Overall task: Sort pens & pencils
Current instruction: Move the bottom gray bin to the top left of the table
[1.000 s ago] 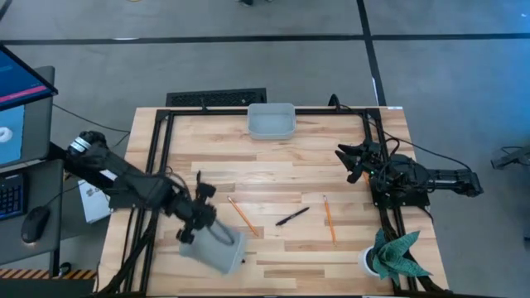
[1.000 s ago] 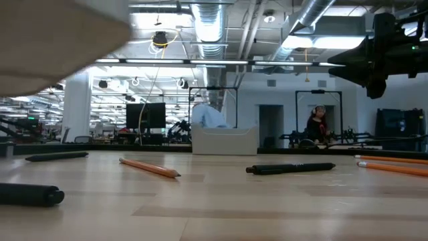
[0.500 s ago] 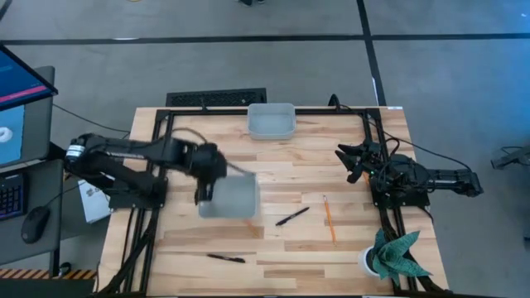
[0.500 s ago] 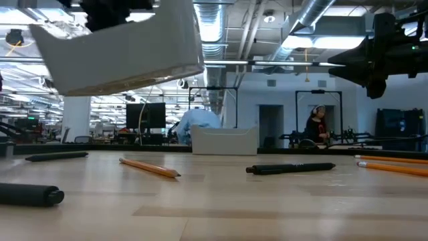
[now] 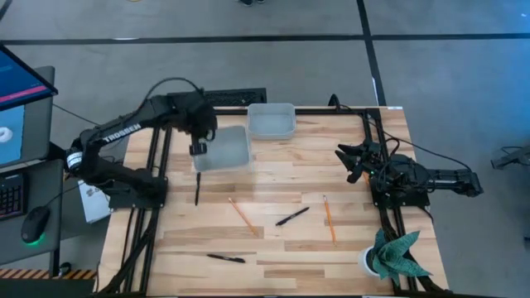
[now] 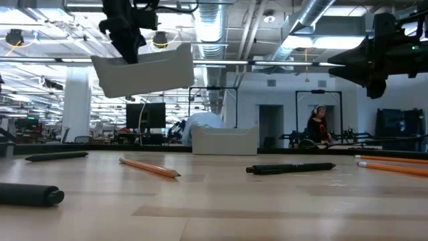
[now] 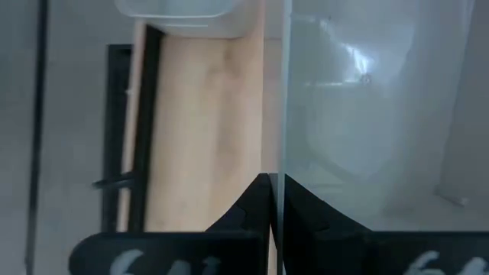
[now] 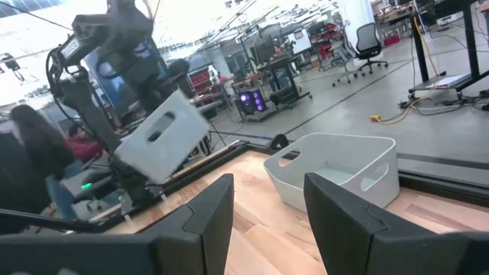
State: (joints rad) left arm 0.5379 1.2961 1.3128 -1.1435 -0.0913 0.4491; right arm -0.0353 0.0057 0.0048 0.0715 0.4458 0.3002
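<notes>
My left gripper [image 5: 199, 142] [image 7: 276, 187] is shut on a pale, opaque plastic bin [image 5: 224, 150] [image 6: 144, 70] and carries it in the air over the table's far-left part. Three black pens lie flat on the wood: one [image 5: 197, 189] below the bin's near side, one [image 5: 291, 216] mid-table, one [image 5: 225, 258] near the near edge. Two orange pencils [image 5: 241, 215] [image 5: 329, 219] lie either side of the middle pen. My right gripper [image 5: 352, 161] [image 8: 267, 200] hovers open at the table's right side, touching nothing. My left gripper pinches the bin's side wall at its rim [image 7: 281, 164], one finger [image 7: 248, 210] on one face of the wall and the other finger [image 7: 309, 214] on the opposite face. The bin is lifted clear of the table and hangs slightly tilted beside the gripper [image 6: 127, 47].
A second pale bin [image 5: 271, 121] [image 8: 336, 174] stands at the middle of the far edge, just right of the carried one. A potted plant [image 5: 391, 255] sits at the near-right corner. A black frame [image 5: 161, 157] runs along the table's edges. People show in the room behind.
My left arm has swung the bin from low over the table's near-left part up and toward the far edge, turning it from tipped to nearly level. The pens and pencils have stayed where they lay.
</notes>
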